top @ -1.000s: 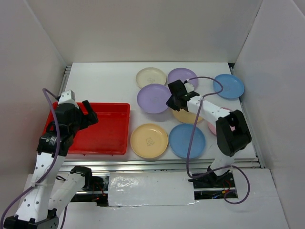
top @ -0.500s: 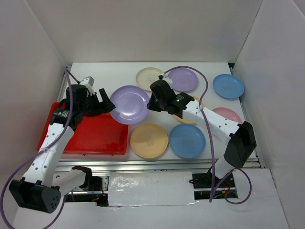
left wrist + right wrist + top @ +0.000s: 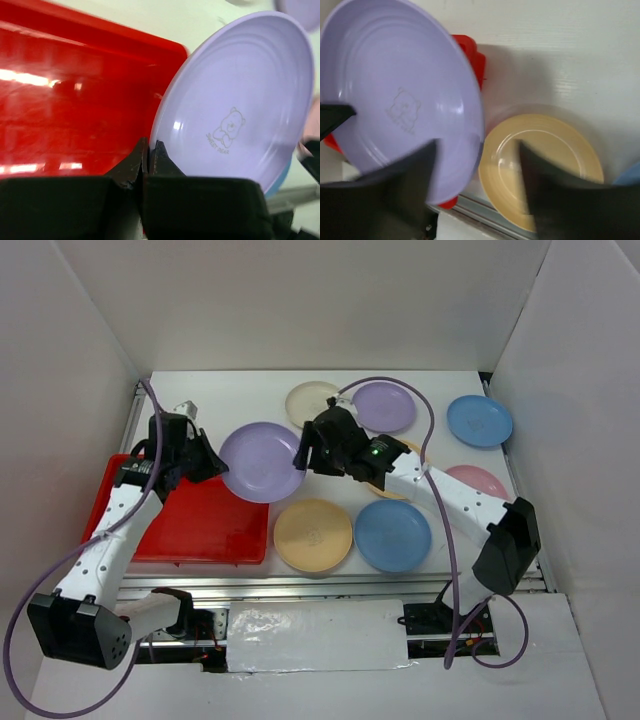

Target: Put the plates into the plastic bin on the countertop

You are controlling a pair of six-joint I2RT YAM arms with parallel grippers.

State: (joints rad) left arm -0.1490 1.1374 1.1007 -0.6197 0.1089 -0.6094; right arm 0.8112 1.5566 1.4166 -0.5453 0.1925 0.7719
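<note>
Handover over the desk (image 3: 230,400): lilac plate (image 3: 262,461) hangs above the red bin (image 3: 215,535) at the bin's 1 o'clock corner. Left pincer (image 3: 149,150) is pinching the rim at the plate's 9 o'clock, probably because a shallow plate offers no other grip. Right pincer (image 3: 305,452) at 3 o'clock looks spread; the wrist view is blurred, so contact is unclear. The bin holds no plates. Other plates, e.g. the yellow-orange plate (image 3: 313,535), lie flat from 12 to 4 o'clock.

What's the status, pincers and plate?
Left pincer shut on purple plate rim. Right pincer open beside it. Plate tilted at red bin corner, nothing seen blocking.
</note>
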